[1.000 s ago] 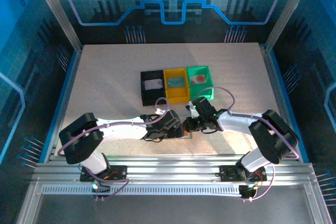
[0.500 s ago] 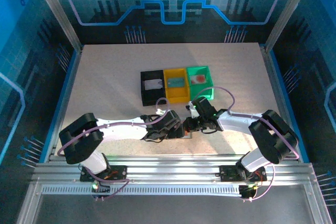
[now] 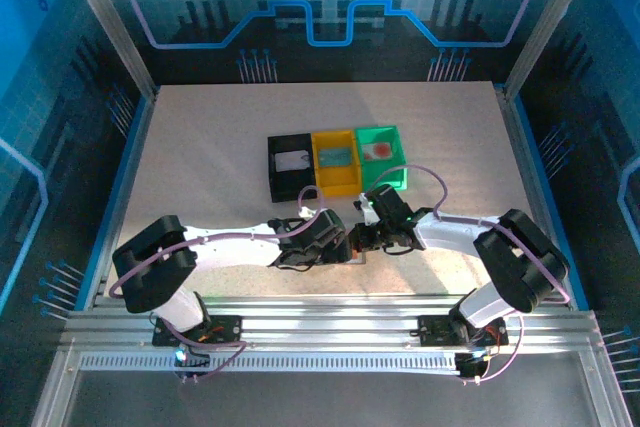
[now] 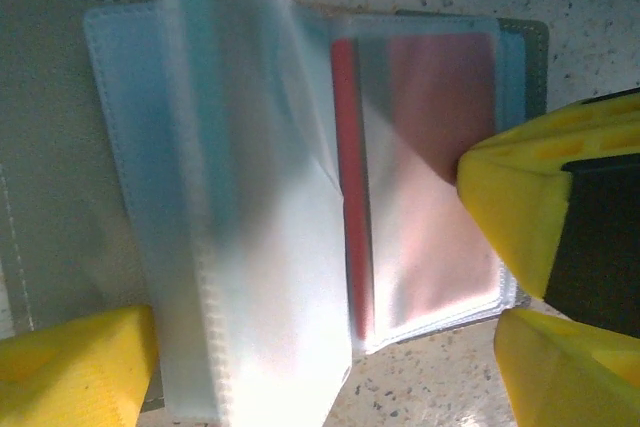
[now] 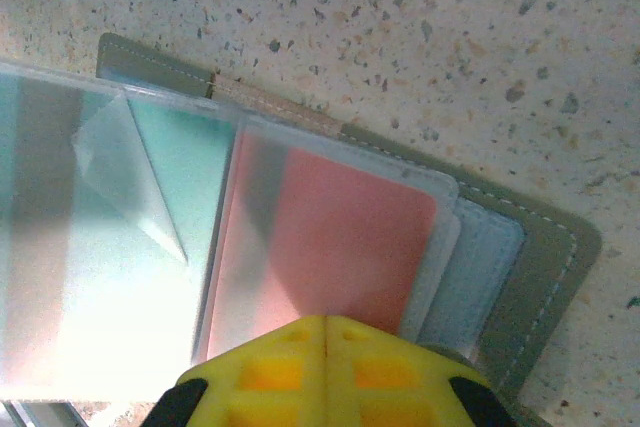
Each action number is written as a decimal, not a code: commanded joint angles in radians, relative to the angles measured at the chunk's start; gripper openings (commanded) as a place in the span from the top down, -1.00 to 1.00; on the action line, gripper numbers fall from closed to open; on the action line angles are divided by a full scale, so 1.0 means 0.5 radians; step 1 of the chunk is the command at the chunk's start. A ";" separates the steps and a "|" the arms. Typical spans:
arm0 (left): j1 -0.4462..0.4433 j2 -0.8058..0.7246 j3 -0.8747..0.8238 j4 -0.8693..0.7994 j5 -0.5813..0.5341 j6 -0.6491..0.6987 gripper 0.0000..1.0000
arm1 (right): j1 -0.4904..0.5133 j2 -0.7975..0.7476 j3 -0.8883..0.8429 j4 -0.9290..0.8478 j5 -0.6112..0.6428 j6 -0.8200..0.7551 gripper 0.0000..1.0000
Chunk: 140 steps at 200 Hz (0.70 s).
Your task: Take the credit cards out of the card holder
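Observation:
The grey card holder [image 4: 50, 147] lies open on the speckled table, its clear sleeves fanned out. One sleeve holds a red credit card [image 4: 430, 177]. My left gripper [image 4: 320, 362] is open, one yellow finger [image 4: 70, 367] on each side of the sleeves' near edge. My right gripper [image 5: 325, 367] is shut, and its yellow tip presses down on the sleeve over the red credit card [image 5: 340, 237]; the holder's grey cover [image 5: 550, 257] shows beside it. In the top view, the left gripper [image 3: 343, 244] and the right gripper [image 3: 363, 239] meet tip to tip.
Behind the grippers stand three bins in a row: black [image 3: 276, 172], yellow [image 3: 322, 175] and green [image 3: 400, 172]. Each holds a card: whitish [image 3: 290, 160], bluish [image 3: 336, 156] and pale with a red mark [image 3: 378, 150]. Bare table spreads left and right.
The left wrist has shifted very slightly. The right arm and the bins have not moved.

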 commanded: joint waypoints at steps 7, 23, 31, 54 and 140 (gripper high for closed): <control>-0.014 -0.047 0.071 0.018 0.022 0.009 -0.75 | -0.016 -0.003 -0.027 -0.082 0.081 -0.027 1.00; -0.014 -0.037 0.082 0.021 0.028 0.011 -0.75 | -0.016 -0.003 -0.027 -0.084 0.082 -0.027 1.00; -0.014 -0.029 0.091 0.025 0.032 0.012 -0.75 | -0.015 -0.006 -0.026 -0.084 0.082 -0.027 1.00; -0.017 -0.007 0.116 0.028 0.041 0.012 -0.74 | -0.015 -0.009 -0.027 -0.085 0.082 -0.027 1.00; -0.032 0.065 0.167 0.043 0.057 0.013 -0.75 | -0.016 -0.044 -0.039 -0.078 0.080 -0.030 1.00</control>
